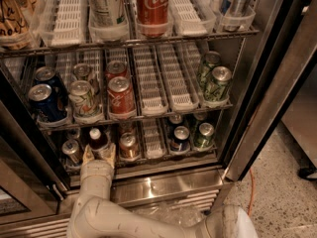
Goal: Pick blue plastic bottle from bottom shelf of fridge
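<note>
I see the fridge (168,183) open, its bottom shelf (152,142) carrying cans (181,138) in white lanes. My gripper (99,153) reaches into the shelf's left side, right at the upright blue plastic bottle (98,142); whether it has clamped on, I cannot tell

Upright bottle (97,139), bottom shelf (153,144), at end effector (99,153)

Arm (129,222) enters low from bottom right, elbow bent at bottom left, forearm (96,175) rising near-vertical, wrist straight, gripper (99,155) at its top, pointing away from camera.
</note>
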{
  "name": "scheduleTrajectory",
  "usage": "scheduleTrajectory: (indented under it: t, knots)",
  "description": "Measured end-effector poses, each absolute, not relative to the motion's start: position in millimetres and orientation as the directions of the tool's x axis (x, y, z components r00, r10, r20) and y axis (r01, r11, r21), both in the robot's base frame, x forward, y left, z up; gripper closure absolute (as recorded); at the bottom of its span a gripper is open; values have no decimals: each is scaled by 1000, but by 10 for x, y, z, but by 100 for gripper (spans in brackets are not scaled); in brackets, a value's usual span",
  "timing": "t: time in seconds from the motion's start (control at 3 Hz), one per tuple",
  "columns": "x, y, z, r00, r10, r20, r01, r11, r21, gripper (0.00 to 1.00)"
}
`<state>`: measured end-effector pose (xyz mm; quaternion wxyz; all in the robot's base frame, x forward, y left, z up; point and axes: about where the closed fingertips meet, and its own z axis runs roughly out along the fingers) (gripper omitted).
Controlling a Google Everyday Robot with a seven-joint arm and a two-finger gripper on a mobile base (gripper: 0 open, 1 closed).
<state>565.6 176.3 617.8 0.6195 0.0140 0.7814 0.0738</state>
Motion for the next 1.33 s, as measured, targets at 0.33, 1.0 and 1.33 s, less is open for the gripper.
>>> scheduleTrajectory:
  t: [0.33, 1.0, 1.33]
  knots:
    - [5656, 1763, 6178, -232, 113, -966, -70, 989, 133, 94]
    - [5656, 1763, 6179, -232, 113, -966, -70, 989, 133, 100]
    - [5651, 1752, 6313, -226, 91, -970, -104, 988, 117, 100]
